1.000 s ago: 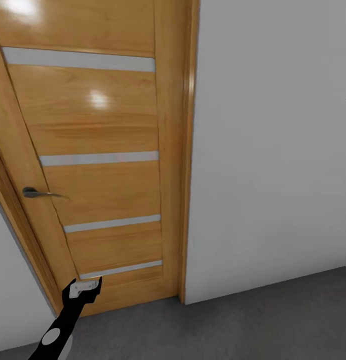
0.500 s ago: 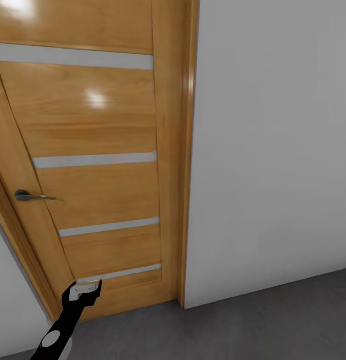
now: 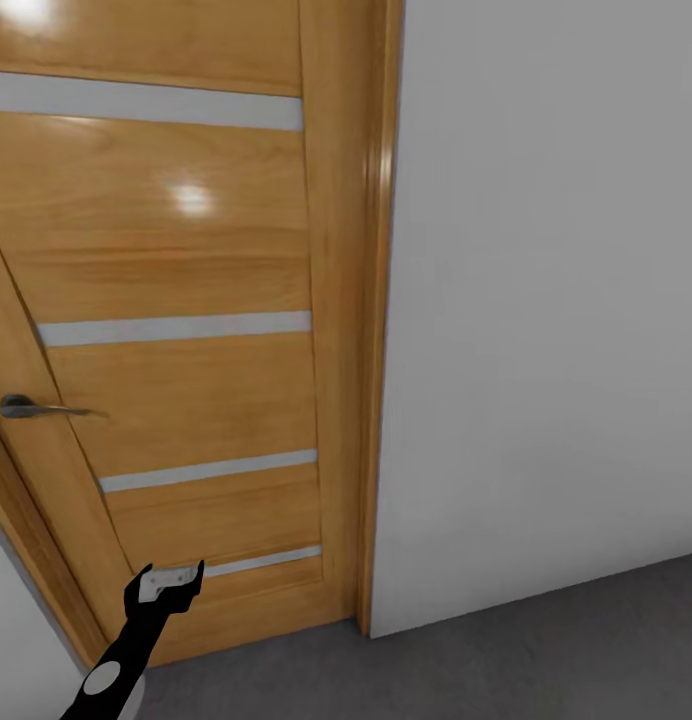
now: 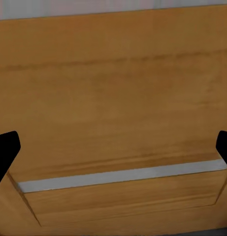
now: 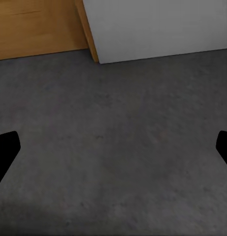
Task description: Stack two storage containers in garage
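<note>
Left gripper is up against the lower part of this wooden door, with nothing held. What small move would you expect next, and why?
Probably raise the left gripper toward the door handle, or nudge the door forward. The gripper hangs open near the door's lowest pale strip, well below the handle, and the door fills the way ahead beside the white wall. The right gripper is open over grey floor.

Dark grey speckled floor (image 5: 118, 162), meeting wooden door (image 3: 186, 400), white wall (image 3: 546, 350)

A home interior: glossy wooden door (image 3: 186, 330) with lever handle (image 3: 31, 407), white wall (image 3: 546, 300), grey concrete floor (image 5: 113, 157)
</note>
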You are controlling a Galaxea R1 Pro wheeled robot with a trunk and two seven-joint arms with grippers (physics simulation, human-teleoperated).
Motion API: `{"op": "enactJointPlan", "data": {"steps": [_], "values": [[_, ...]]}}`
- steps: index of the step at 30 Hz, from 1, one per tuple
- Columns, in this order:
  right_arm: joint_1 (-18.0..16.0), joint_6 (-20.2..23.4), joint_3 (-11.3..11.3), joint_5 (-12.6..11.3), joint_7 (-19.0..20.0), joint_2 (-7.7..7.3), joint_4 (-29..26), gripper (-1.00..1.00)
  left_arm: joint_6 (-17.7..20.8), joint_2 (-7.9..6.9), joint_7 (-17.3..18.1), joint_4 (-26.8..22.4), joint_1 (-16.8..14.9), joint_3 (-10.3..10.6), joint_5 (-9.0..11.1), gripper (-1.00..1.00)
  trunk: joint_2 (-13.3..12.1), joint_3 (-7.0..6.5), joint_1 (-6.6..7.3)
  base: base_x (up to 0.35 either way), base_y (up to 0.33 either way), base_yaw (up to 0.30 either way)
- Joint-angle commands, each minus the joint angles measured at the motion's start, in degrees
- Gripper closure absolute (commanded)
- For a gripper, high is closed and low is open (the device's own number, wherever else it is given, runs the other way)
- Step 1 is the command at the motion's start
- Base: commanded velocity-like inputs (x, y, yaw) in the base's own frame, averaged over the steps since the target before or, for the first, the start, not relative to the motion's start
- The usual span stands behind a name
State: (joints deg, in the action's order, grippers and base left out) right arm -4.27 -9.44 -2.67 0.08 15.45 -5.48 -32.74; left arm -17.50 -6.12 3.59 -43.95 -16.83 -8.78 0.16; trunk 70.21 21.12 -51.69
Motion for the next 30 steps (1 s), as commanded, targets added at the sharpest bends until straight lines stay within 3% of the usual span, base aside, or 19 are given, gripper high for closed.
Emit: {"op": "enactJointPlan", "data": {"steps": [1, 30], "values": [[-0.04, -0.14, -0.29, 0.01, 0.46, 0.03, 0.04, -1.0, -0.15, 0.02, 0.37, 0.03, -0.04, -0.18, 0.02, -1.0, 0.04, 0.06, -0.01, 0.032, 0.0, 0.0], [-0.04, -0.14, -0.27, -0.03, 0.46, 0.03, 0.04, -1.0, -0.07, -0.79, 0.36, 0.09, -0.04, -0.18, 0.02, -1.0, 0.04, 0.06, -0.01, 0.104, 0.0, 0.0]]}}
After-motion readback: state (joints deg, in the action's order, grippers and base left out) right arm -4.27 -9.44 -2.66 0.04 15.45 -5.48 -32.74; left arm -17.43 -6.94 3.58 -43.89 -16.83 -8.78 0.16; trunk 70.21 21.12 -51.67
